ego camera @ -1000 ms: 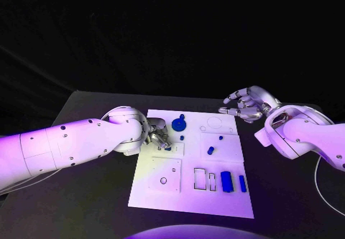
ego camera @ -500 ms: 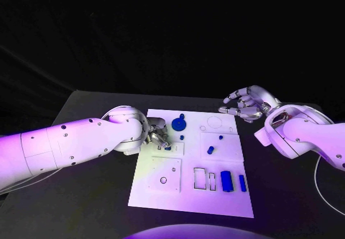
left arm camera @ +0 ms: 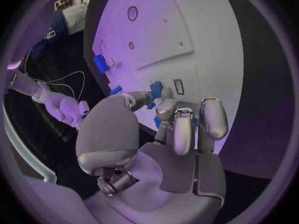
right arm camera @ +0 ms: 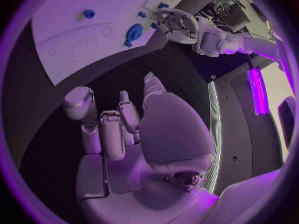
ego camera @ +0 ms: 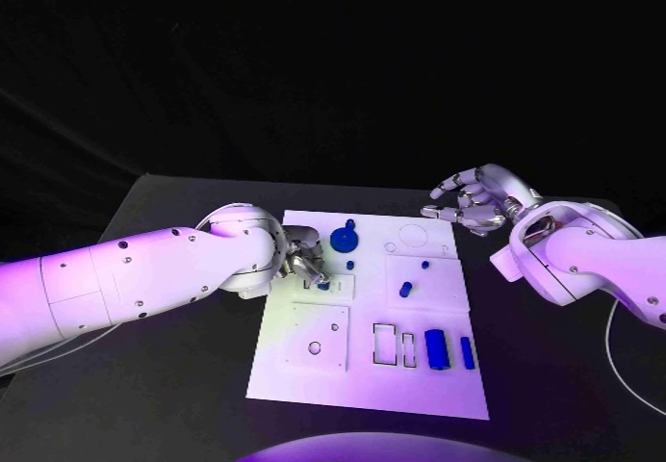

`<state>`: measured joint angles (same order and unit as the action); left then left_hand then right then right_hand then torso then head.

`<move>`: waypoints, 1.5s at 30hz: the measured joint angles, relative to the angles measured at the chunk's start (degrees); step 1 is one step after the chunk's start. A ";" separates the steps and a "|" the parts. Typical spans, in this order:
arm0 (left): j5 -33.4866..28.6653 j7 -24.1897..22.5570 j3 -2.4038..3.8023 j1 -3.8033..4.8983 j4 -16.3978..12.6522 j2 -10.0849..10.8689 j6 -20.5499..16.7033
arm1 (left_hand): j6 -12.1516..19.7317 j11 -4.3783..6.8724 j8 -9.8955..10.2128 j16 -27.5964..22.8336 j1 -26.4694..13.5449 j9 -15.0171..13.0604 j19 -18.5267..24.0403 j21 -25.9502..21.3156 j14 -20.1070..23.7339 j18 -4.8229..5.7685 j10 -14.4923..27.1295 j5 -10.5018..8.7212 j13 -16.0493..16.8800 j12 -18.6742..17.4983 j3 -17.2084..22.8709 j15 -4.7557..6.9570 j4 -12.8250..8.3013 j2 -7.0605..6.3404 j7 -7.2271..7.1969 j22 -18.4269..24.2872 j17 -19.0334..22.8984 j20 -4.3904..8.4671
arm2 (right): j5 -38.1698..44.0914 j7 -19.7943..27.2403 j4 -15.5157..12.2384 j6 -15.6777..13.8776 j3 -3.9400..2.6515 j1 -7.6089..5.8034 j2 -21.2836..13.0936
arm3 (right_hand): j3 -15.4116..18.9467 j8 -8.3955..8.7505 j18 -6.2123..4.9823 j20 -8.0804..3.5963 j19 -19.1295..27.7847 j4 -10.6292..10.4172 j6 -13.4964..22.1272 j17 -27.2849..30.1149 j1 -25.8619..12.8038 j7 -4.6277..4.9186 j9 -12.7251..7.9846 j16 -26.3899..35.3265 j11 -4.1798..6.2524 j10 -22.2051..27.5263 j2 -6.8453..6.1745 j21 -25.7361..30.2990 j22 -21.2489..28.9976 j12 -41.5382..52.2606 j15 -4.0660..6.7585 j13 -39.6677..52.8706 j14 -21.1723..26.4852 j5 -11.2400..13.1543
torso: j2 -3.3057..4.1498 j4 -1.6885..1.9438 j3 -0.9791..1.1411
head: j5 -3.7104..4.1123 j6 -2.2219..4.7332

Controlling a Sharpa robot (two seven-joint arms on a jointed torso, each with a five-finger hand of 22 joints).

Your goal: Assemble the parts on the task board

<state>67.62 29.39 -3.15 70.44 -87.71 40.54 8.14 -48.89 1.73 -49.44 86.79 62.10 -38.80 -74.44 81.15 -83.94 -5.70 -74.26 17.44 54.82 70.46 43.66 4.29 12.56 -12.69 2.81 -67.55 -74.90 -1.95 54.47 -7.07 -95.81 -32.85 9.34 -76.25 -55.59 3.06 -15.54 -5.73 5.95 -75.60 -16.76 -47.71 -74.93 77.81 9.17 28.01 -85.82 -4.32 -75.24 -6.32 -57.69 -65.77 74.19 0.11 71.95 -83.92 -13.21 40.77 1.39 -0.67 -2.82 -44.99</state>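
The white task board (ego camera: pixel 364 385) lies in the middle of the black table. My left hand (ego camera: pixel 303 263) rests over the board's left edge and pinches a small blue part (left arm camera: pixel 156 90) between thumb and fingers, low over a small rectangular slot (left arm camera: pixel 179 86). My right hand (ego camera: pixel 474 200) hovers over the table past the board's far right corner, its fingers apart and loosely bent, holding nothing. A blue round disc (ego camera: pixel 345 241) sits on the board's far part. Small blue pegs (ego camera: pixel 407 289) lie mid-board. A blue block (ego camera: pixel 437 349) and a slim blue bar (ego camera: pixel 468 354) stand at the near right.
A square plate outline with a small hole (ego camera: pixel 317 347) and two narrow empty slots (ego camera: pixel 386 346) mark the board's near half. A circular recess (ego camera: pixel 415 236) lies at the far right. In the right wrist view the left hand (right arm camera: pixel 176 25) sits beside the blue disc (right arm camera: pixel 133 33).
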 measured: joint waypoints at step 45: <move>-0.45 0.13 0.00 0.02 0.59 -0.43 0.00 | -1.41 0.37 1.22 0.00 -4.22 0.03 -0.20 0.00 0.00 -0.01 -0.45 -0.95 1.15 0.48 2.32 0.41 -4.42 0.30 -0.59 -0.18 -0.04 0.21 | -0.01 0.13 -0.08 -0.25 0.00 0.04 -0.07 | 0.00 0.01 0.00 0.00 0.00 0.00 0.00 0.02 0.00 0.00 0.02 0.00 0.00 0.00 0.00 0.34 0.15 0.00 0.00 -0.12 0.00 0.00 | -0.02 0.02 -0.02 | 0.15 -0.33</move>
<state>67.17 29.52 -3.15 70.46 -87.12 40.11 8.14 -50.30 2.11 -48.22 86.79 57.87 -38.77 -74.64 81.15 -83.95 -5.71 -74.71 16.48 55.96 70.95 45.98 4.71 8.14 -12.39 2.22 -67.73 -74.95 -1.74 54.46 -6.94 -95.89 -33.10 9.34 -76.21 -55.66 3.06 -15.53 -5.74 5.95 -75.60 -16.76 -47.71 -74.91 77.81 9.17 28.03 -85.82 -4.32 -75.24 -6.32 -57.35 -65.62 74.19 0.12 71.83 -83.92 -13.21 40.75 1.41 -0.69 -2.66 -45.32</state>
